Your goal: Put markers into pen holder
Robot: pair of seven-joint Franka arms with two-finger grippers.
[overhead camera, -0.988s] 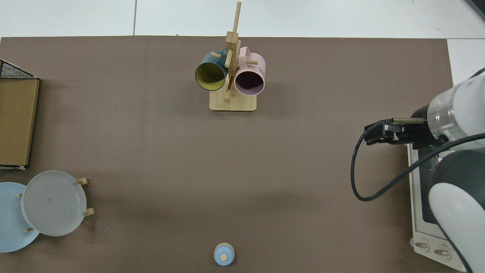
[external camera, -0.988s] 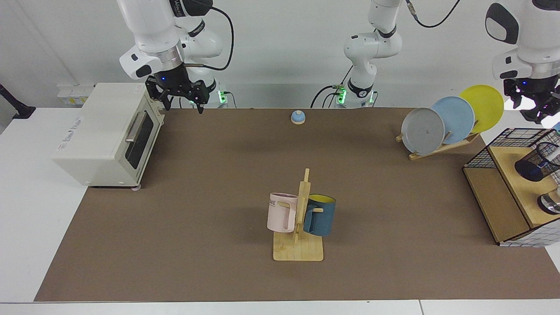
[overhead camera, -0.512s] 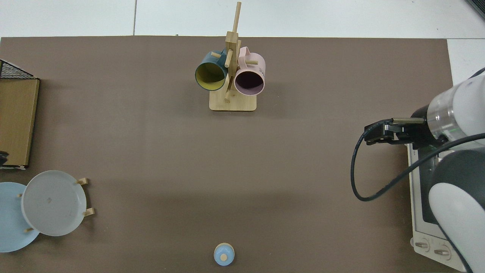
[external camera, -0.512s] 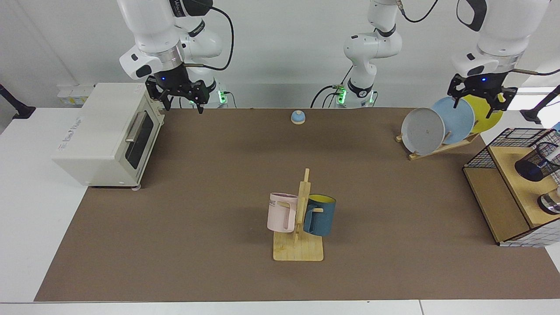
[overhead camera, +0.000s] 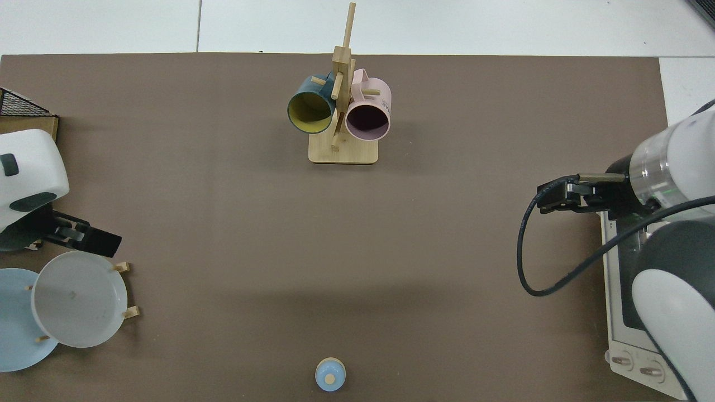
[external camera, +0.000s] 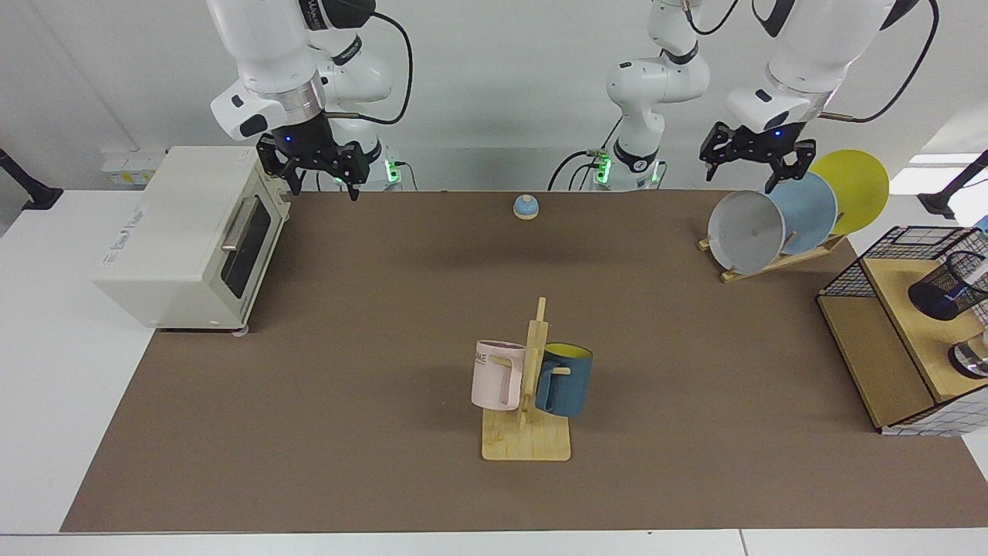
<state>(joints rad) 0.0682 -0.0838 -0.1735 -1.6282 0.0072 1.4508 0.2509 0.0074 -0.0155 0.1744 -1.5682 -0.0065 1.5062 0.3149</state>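
Observation:
The pen holder (external camera: 943,292), a small black mesh cup, sits on the wooden shelf (external camera: 895,286) at the far right of the facing view and is out of the top view. A white barrel (external camera: 979,272) shows at its mouth against the picture's edge; I cannot tell whether it is a marker. My left gripper (external camera: 755,159) hangs open and empty above the plate rack, well away from the holder; in the top view the left gripper (overhead camera: 89,239) is at the left edge. My right gripper (external camera: 318,177) waits open by the toaster oven, and the right gripper (overhead camera: 558,195) shows in the top view too.
A mug tree (external camera: 529,386) with a pink and a blue mug stands mid-table. Three plates lean in a rack (external camera: 772,259). A toaster oven (external camera: 185,232), a blue bell (external camera: 526,206), a black wire basket (external camera: 911,239) and a shiny metal round object (external camera: 971,359) are also present.
My left arm has swung from over the shelf at the facing view's far right to above the plate rack, entering the top view. The right arm has stayed still.

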